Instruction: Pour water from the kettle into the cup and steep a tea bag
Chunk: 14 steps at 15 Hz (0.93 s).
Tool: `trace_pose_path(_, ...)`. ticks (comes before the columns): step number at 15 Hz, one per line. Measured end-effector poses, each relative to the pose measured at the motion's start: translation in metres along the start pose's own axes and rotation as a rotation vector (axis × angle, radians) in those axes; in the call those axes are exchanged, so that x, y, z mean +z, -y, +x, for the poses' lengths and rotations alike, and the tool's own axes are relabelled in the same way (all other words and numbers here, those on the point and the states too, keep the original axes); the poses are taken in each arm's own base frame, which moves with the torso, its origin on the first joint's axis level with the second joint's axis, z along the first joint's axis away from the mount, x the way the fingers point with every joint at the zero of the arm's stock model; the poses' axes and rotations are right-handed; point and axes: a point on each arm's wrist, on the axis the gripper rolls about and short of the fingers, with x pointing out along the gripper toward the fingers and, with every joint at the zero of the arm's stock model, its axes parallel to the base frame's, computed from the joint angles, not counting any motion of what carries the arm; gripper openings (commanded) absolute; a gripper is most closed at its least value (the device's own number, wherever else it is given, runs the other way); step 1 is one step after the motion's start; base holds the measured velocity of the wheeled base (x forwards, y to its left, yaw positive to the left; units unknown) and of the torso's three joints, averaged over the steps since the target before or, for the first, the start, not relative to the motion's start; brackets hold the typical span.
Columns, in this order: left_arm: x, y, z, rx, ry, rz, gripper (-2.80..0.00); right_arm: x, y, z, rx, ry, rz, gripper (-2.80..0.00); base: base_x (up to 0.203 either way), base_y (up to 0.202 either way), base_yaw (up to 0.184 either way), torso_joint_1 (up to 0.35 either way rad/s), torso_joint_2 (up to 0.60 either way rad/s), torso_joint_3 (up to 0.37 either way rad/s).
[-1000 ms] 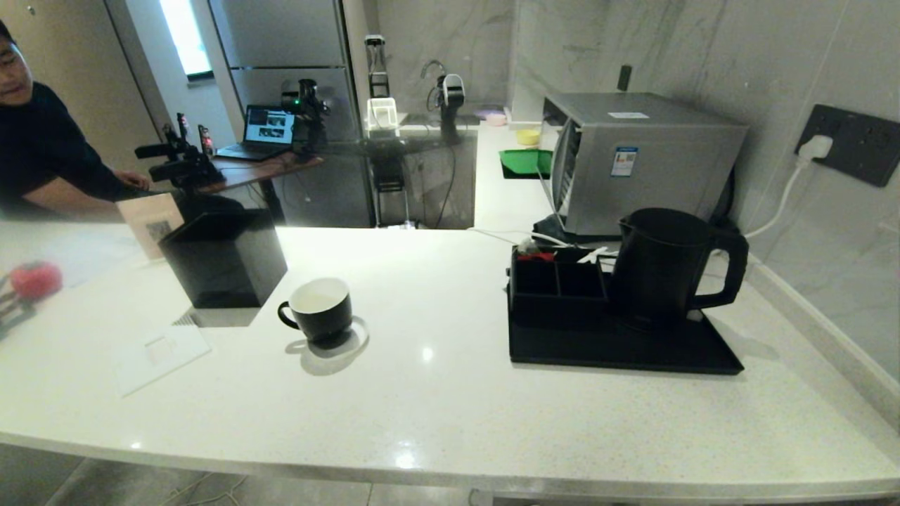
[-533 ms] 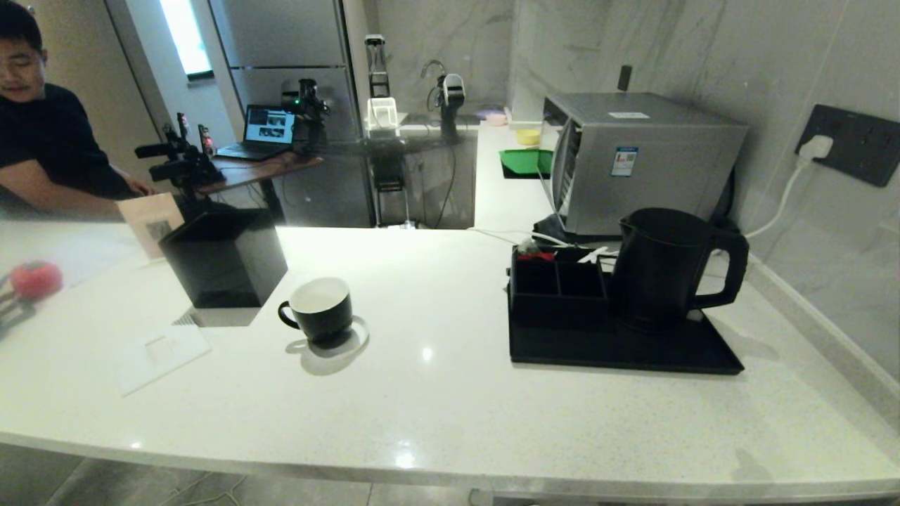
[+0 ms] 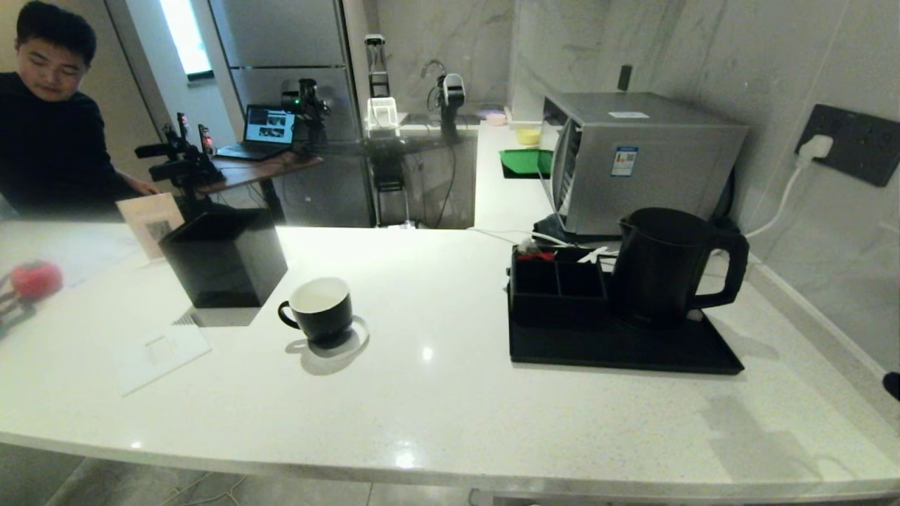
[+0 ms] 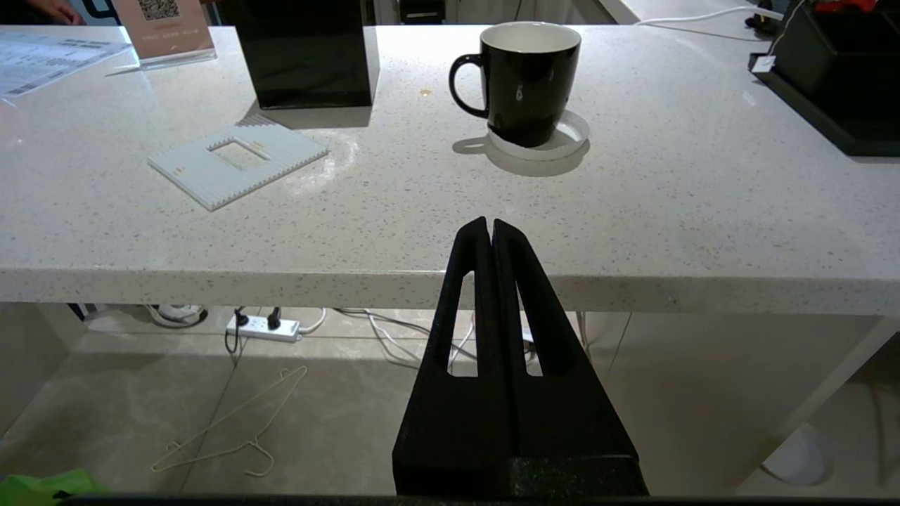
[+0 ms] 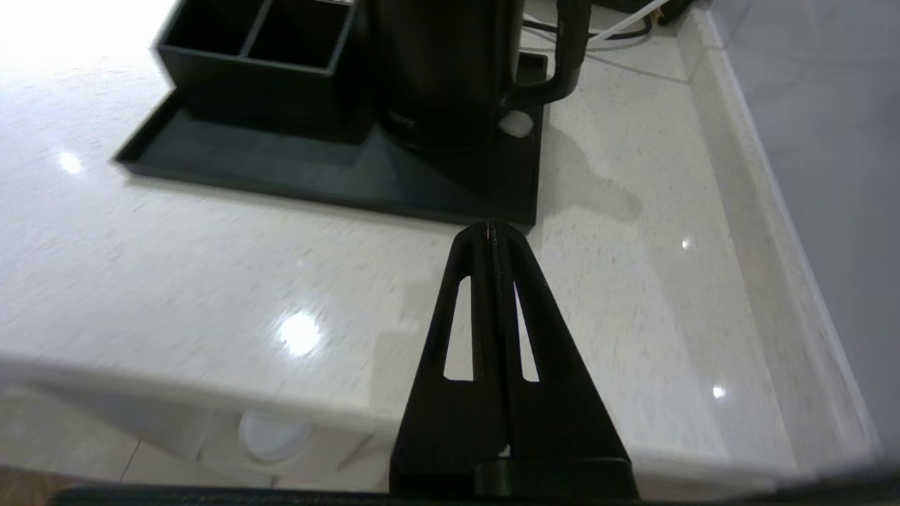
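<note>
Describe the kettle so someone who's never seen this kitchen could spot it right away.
Find the silver microwave against the wall; in front of it a black tray lies on the white counter. The kettle stands on the tray, beside a low divided box: tall, matte black, with a big loop handle.

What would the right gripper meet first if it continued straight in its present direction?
Probably the near edge of the black tray, with the kettle standing just behind; depth is uncertain. The right gripper, fingers shut, is above bare counter.
</note>
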Motion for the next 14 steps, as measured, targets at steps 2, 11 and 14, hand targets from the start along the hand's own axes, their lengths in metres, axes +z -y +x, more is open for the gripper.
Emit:
trace_pose_path(2, 0.0, 0.0, 0.0, 0.0, 0.0, 0.0, -2.8, -0.003, 0.007, 0.023, 0.004, -0.035, 0.013, -2.8, 0.0, 0.0, 0.0, 0.0, 0.0, 0.0)
trace_pose_path(11, 0.0, 0.0, 0.0, -0.001, 0.0, 0.0, -2.8, -0.026, 0.03, 0.119, 0.032, -0.03, 0.035, 0.0, 0.0, 0.0, 0.0, 0.0, 0.0, 0.0)
trace_pose_path(14, 0.0, 0.0, 0.0, -0.001, 0.0, 0.0, -2.8, -0.032, 0.028, 0.135, 0.055, -0.025, 0.057, 0.0, 0.0, 0.0, 0.0, 0.0, 0.0, 0.0)
